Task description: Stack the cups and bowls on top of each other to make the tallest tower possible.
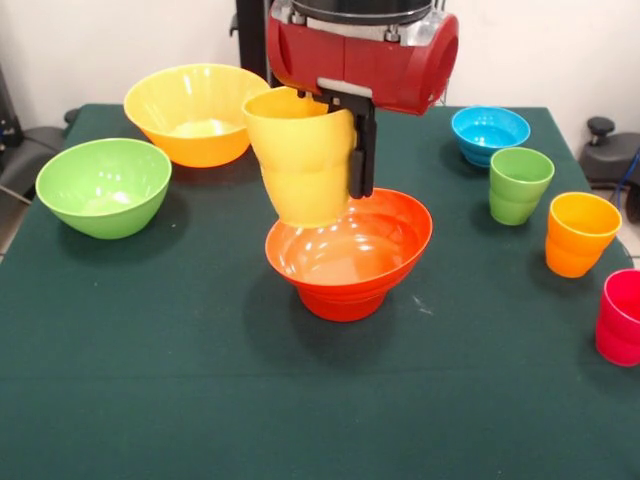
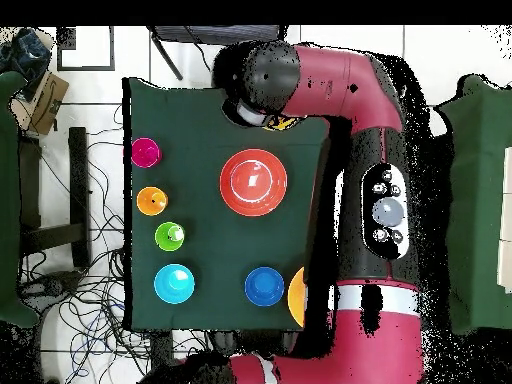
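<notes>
My gripper (image 1: 350, 180) is shut on the yellow cup (image 1: 300, 155). One black finger (image 1: 361, 150) presses on the cup's outer wall. The cup hangs slightly tilted, with its bottom high up, on the front camera's side of the wide orange bowl (image 1: 385, 235). The cup does not touch the bowl. That bowl sits on its own narrow base (image 1: 345, 300) at mid-table and also shows in the overhead view (image 2: 253, 182). There the red arm (image 2: 300, 80) hides the gripper.
Large yellow bowl (image 1: 195, 110) and green bowl (image 1: 103, 185) stand at left. Light blue bowl (image 1: 490, 133), green cup (image 1: 520, 185), orange-yellow cup (image 1: 582, 232) and pink-red cup (image 1: 622, 315) line the right side. A dark blue bowl (image 2: 264, 287) shows overhead only.
</notes>
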Motion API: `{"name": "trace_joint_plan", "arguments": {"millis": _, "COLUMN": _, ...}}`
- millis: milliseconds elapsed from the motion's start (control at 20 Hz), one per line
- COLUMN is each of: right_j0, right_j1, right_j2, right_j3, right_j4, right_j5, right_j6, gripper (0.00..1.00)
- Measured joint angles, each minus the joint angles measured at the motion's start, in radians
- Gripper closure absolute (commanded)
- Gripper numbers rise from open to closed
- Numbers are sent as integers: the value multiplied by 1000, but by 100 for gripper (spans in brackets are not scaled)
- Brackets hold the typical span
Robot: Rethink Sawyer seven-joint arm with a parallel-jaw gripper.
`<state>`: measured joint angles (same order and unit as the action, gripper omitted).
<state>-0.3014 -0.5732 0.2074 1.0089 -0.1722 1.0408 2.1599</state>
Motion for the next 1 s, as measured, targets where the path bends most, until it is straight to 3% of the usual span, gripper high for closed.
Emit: {"name": "trace_joint_plan", "arguments": {"millis": 1000, "right_j0": 14, "right_j1": 3, "right_j2": 0, "right_j3": 2, "right_j4": 1, "right_j5": 0, "right_j6": 0, "gripper": 100}}
